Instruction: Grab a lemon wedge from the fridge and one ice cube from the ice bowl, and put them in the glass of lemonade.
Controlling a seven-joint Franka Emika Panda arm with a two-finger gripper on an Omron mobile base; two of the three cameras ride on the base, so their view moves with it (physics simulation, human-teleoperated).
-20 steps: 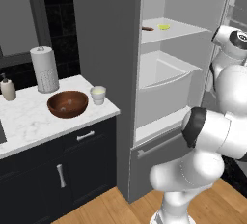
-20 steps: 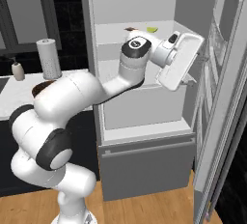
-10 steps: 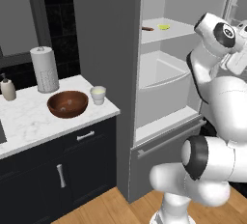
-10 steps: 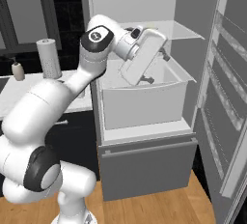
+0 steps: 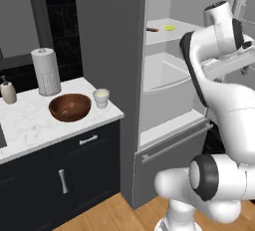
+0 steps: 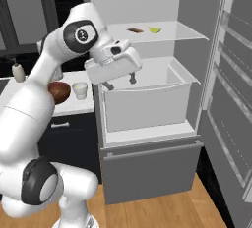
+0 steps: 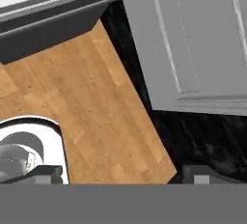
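Observation:
The fridge stands open, its door swung out to the right. On its upper white shelf lies the small yellow-green lemon wedge, beside a thin reddish-brown item. My gripper hangs open and empty in front of the fridge's clear drawer, pointing down, well below and left of the wedge. The hand view has its fingertips spread wide over the wooden floor. On the counter to the left sit the ice bowl and the glass of lemonade.
A paper-towel roll and a soap dispenser stand at the back of the marble counter. Dark cabinets run under it. The open fridge door bounds the right side, and its lower edge hangs over the floor.
My arm has swung from the door side across the fridge opening towards the counter side, and the hand now points down in front of the drawer. The jaws stayed wide apart.

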